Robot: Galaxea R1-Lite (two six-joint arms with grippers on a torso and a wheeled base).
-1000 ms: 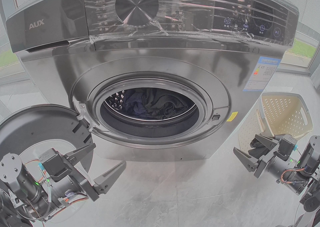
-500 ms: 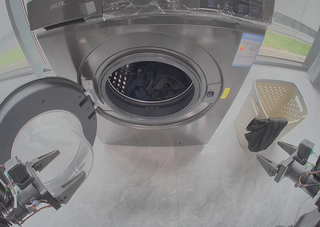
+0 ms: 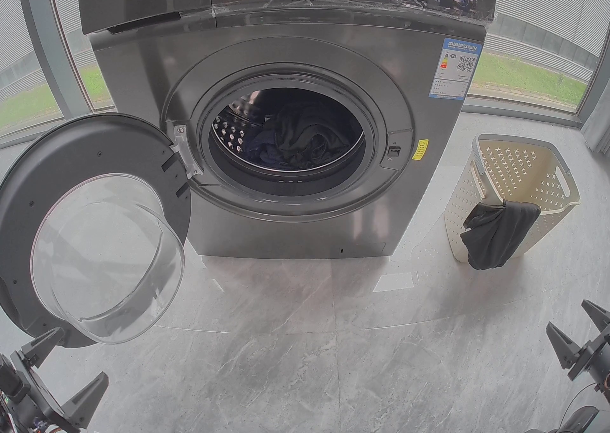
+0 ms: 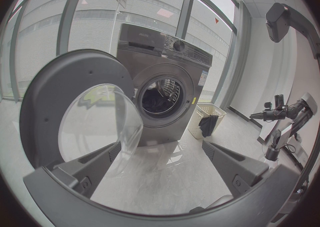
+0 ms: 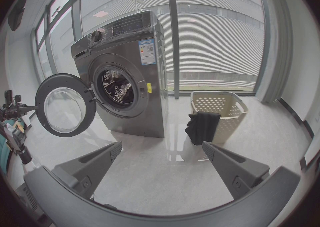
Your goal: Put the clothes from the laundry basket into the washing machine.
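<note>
Both pincers are empty with jaws spread: ahead of the right gripper (image 3: 570, 320) a dark garment (image 3: 499, 234) hangs over the laundry basket's (image 3: 516, 138) near rim, likely handy to pinch, and beyond the left gripper (image 3: 73, 358) the door (image 3: 76, 148) stands wide open so the washing machine (image 3: 286, 47), dark clothes (image 3: 305, 136) inside, can take it.

The head view looks forward and down at the washing machine (image 3: 397, 79) from a little way back. Both wrist views face it low, from opposite sides, sharing its open door (image 3: 70, 158) and the laundry basket (image 3: 516, 169).
</note>
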